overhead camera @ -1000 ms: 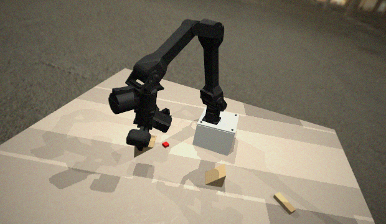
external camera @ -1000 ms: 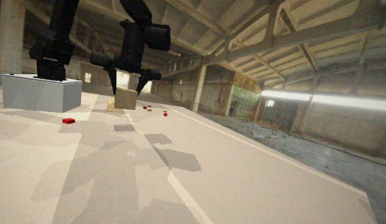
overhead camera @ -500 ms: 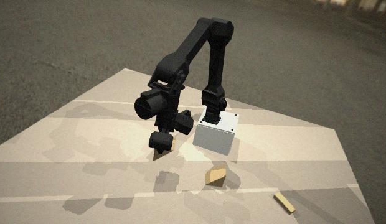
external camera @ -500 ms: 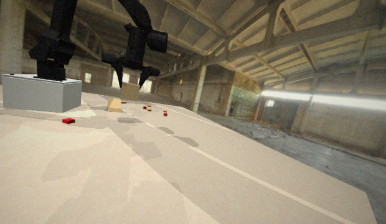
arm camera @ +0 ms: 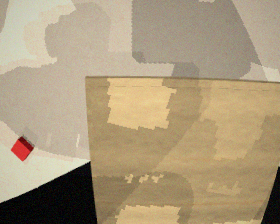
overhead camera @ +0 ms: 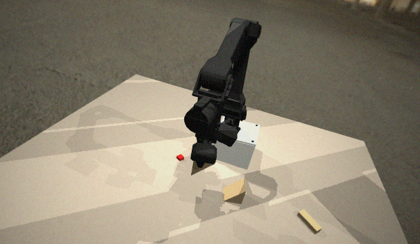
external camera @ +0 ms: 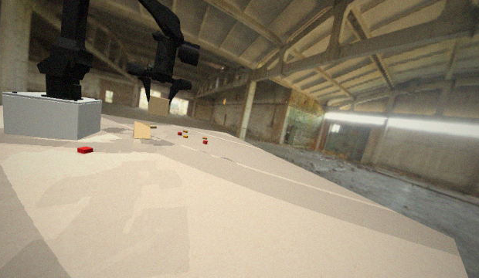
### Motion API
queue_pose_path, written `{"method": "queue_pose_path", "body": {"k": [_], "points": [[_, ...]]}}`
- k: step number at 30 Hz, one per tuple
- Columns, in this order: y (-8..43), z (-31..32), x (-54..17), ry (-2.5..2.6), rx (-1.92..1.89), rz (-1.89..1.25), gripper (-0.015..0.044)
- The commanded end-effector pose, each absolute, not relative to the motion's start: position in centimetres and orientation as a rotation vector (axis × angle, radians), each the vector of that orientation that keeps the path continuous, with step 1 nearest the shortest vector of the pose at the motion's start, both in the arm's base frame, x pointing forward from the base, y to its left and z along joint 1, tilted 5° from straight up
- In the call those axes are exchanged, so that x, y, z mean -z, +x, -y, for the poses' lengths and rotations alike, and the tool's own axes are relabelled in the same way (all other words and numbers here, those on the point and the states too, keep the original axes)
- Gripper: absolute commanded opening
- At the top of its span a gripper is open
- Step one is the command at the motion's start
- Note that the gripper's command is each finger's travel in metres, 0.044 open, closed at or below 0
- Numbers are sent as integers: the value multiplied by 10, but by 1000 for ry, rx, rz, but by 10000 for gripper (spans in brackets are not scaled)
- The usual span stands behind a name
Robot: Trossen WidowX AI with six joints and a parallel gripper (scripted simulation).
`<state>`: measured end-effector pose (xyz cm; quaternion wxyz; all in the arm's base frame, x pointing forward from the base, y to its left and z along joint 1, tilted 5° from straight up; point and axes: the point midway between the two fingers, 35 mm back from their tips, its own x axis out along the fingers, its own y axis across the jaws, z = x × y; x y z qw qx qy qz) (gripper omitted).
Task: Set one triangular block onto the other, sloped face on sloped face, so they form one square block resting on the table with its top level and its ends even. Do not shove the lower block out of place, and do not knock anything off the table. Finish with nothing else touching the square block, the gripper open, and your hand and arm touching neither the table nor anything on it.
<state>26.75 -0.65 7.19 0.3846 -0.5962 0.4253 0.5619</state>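
Note:
My gripper (external camera: pixel 159 101) is shut on one triangular block (overhead camera: pixel 200 168) (external camera: pixel 159 106) (arm camera: pixel 186 145) by its ends and holds it in the air, well above the table. In the wrist view the held block's broad wooden face fills the lower middle, with a dark finger at each side. The other triangular block (overhead camera: pixel 234 190) (external camera: pixel 142 130) rests on the table, below the held block's height. In the top view it lies to the right of and nearer than the held block. The blocks are apart. The arm hides much of the held block in the top view.
The arm's pale grey base box (overhead camera: pixel 235 156) (external camera: pixel 40 120) stands behind the lower block. A small red block (overhead camera: pixel 180 157) (external camera: pixel 85 150) (arm camera: pixel 22 149) lies left of it. A thin wooden strip (overhead camera: pixel 309 221) lies at the right in the top view. Several small red and yellow pieces show in the exterior view.

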Motion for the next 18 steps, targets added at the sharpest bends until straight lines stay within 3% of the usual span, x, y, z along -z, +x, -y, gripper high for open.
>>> {"method": "queue_pose_path", "body": {"k": [1, 18], "points": [[256, -11, -75, -1513, -1431, -1083, 0], [230, -52, -65, -1511, -1434, -1084, 0]]}}
